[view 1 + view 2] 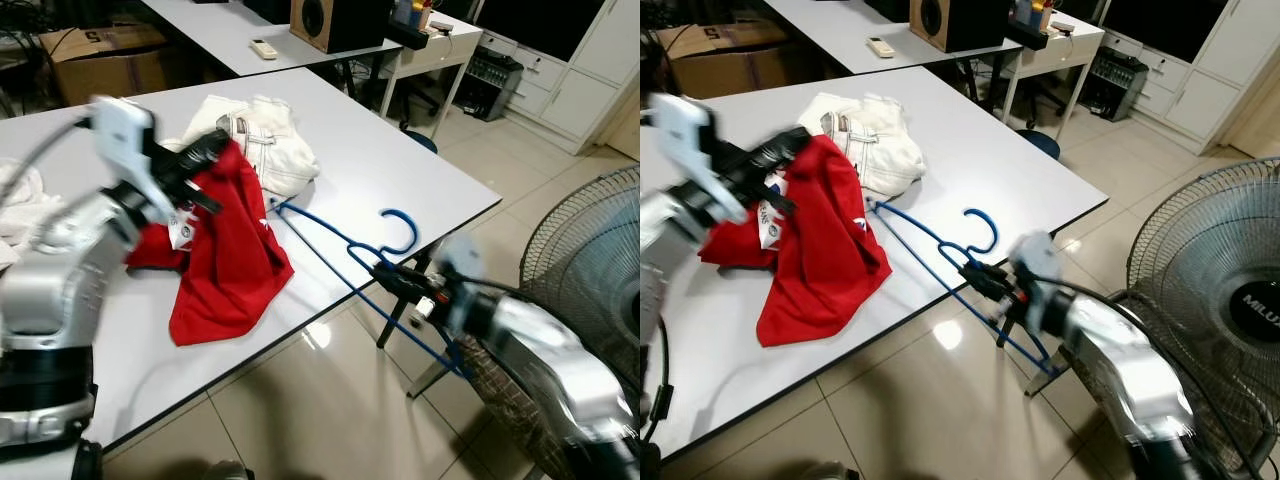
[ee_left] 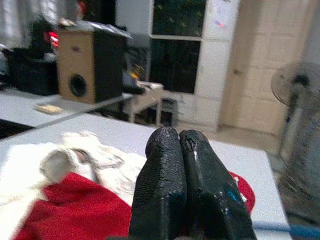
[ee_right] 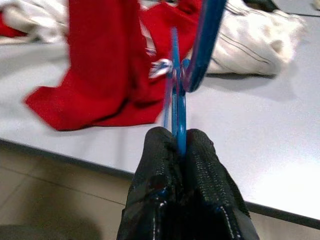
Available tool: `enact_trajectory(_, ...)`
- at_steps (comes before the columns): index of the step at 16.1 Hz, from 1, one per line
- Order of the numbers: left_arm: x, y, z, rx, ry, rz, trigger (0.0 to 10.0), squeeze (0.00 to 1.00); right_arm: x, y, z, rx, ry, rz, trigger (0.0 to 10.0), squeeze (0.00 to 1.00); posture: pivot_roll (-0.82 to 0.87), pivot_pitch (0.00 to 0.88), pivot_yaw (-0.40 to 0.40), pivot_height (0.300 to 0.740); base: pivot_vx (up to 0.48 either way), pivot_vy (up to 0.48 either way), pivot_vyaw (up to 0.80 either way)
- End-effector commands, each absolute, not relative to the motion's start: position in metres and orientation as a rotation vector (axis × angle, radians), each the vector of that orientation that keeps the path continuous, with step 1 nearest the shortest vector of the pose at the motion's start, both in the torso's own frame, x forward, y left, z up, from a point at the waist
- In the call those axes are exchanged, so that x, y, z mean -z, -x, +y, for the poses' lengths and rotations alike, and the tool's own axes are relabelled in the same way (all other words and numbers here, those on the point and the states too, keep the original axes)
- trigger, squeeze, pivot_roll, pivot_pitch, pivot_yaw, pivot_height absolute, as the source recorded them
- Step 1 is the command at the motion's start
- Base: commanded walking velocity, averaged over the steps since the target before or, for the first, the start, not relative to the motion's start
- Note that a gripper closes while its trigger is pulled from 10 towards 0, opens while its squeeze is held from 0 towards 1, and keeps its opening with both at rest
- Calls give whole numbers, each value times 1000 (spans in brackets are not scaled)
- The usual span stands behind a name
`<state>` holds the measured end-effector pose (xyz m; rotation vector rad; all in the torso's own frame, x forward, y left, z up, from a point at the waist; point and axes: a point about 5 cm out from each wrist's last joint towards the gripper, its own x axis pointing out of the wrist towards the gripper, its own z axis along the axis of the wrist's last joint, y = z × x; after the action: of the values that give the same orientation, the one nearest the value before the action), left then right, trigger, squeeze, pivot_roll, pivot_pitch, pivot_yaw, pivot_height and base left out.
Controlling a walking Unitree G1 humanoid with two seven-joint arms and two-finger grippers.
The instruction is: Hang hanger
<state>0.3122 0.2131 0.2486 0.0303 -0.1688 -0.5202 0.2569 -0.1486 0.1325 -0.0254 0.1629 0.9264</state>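
the right gripper pinches the blue hanger just off the table edge; the left gripper, fingers pressed together, lifts the red shirt beside white clothes.

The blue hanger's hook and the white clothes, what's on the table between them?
Nothing: in the left eye view, the table is bare between the blue hanger's hook and the white clothes. The red shirt lies off to the side.

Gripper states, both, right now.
Left gripper: shut on the red garment, lifting part of it off the white table.
Right gripper: shut on the blue hanger, just below its hook.
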Motion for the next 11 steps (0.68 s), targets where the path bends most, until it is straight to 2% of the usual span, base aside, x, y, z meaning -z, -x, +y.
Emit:
enact_trajectory(1, -266, -310, 214, 522, -31, -239, 0, 0, -142, -254, -152, -946, 17, 125, 10000, 0, -30, 0, -91, 740, 0, 0, 0)
enact_trajectory(3, -285, -303, 225, 496, -5, -333, 0, 0, -146, -245, -150, -961, -33, 73, 10000, 0, -36, 0, -81, 740, 0, 0, 0)
enact_trajectory(5, -294, -299, 225, 512, 6, -372, 0, 0, -152, -244, -148, -960, -75, 35, 10000, 0, -37, 0, -84, 740, 0, 0, 0)
enact_trajectory(8, -297, -283, 212, 653, -11, -373, 0, 0, -153, -251, -144, -958, -84, 20, 10000, 0, -21, 0, -99, 740, 0, 0, 0)
enact_trajectory(11, -295, -281, 211, 662, -11, -359, 0, 0, -152, -258, -139, -998, -70, 32, 10000, 0, -18, 0, -109, 740, 0, 0, 0)
